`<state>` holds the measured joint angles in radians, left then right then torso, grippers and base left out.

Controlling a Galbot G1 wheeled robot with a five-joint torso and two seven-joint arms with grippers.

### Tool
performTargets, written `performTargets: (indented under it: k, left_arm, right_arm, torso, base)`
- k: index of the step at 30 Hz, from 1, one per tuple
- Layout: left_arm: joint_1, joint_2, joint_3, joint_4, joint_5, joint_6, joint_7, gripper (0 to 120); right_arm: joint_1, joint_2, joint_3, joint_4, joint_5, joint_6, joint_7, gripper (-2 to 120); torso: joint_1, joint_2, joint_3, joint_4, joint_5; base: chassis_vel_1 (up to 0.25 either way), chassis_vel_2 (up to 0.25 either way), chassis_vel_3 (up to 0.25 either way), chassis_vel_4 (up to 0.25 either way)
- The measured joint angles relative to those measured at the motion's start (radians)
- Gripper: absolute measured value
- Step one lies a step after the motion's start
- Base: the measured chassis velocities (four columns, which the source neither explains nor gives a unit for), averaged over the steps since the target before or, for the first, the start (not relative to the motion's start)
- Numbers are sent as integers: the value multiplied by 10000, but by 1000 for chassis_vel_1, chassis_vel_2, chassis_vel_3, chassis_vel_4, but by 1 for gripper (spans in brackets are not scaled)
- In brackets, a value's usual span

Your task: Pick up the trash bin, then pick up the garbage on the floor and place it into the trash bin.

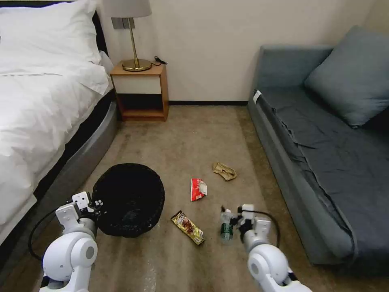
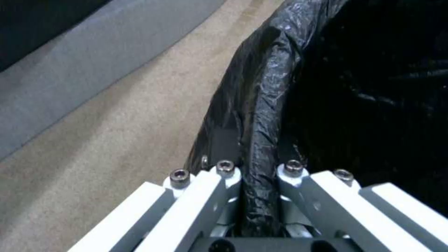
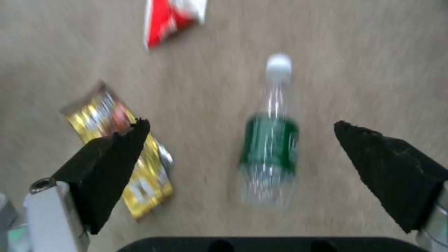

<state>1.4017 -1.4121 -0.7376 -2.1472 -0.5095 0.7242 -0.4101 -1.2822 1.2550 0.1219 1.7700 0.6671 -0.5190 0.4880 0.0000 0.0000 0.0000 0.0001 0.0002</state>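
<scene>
- Writing: none of the print on the litter can be read. Bottle has a green label band and a white cap; the label text is too blurred to make out.
- Trash bin: round, black, with a glossy black liner folded over the rim; lower left of the head frame, held up off the carpet beside the bed.
- My left hand is clamped on the near-left rim of the bin; in the left wrist view the liner-wrapped rim runs between my fingers.
- My right hand hangs over the bottle, lower centre of the head frame, spread wide, pads on either side and not touching.
- Bottle lies on the carpet, clear, cap pointing away from me.
- Yellow-brown candy wrapper lies just left of the bottle, between it and the bin.
- Red-white snack packet lies at frame centre.
- Crumpled tan paper lies up and right of the packet.
</scene>
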Motion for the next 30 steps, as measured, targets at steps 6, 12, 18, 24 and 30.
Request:
performTargets:
  k: [6, 12, 18, 24, 30]
  left_arm:
    - [28, -59, 37, 29, 87, -58, 27, 3]
    - [23, -89, 132, 27, 146, -75, 42, 3]
    - [11, -89, 242, 44, 202, -145, 65, 3]
    - [0, -83, 237, 45, 223, -157, 73, 3]
    - [4, -79, 240, 62, 249, -170, 80, 3]
  right_arm:
    - [742, 169, -715, -1656, -262, 233, 94, 100]
    - [1526, 433, -985, -3237, -880, 920, -133, 100]
    - [1778, 500, -952, -3972, -1222, 1125, -254, 99]
    - [1851, 550, -967, -4311, -1265, 1226, -347, 86]
    - [1872, 668, -955, -4680, -1389, 1391, -460, 65]
  torso:
    - [0, 0, 0, -2, -2]
    - [0, 0, 0, 1, -3]
    - [1, 0, 0, -1, -3]
    - [0, 0, 0, -1, -2]
    - [0, 0, 0, -1, -2]
  base:
    - [0, 0, 0, 0]
    - [0, 0, 0, 0]
    - [0, 0, 0, 0]
    - [0, 0, 0, 0]
    - [0, 0, 0, 0]
